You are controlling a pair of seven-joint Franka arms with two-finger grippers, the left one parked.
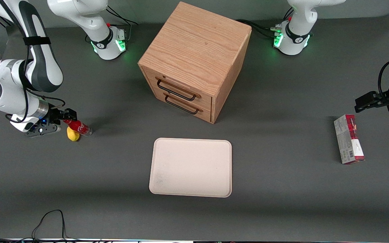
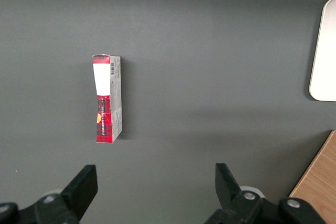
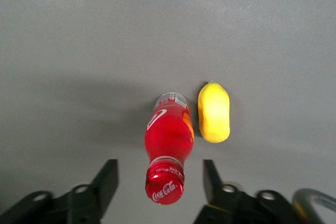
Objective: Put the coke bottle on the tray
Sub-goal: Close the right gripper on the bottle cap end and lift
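Red-capped coke bottle (image 3: 169, 148) stands on the grey bench (image 1: 282, 202) at the working arm's end, cap between the spread fingers of the claw (image 3: 157, 182).

The claw hovers at cap height, not yet pinching, apparently lined up for a grasp. One yellow lemon-like lump (image 3: 213, 113) lies just beside the bottle. One cream tray (image 1: 191, 167) waits well apart, in front of one wooden cabinet (image 1: 194, 60); one carton (image 1: 348, 139) lies toward the parked arm's end.

"Coca-Cola" on coke bottle (image 3: 169, 145) (cap too)
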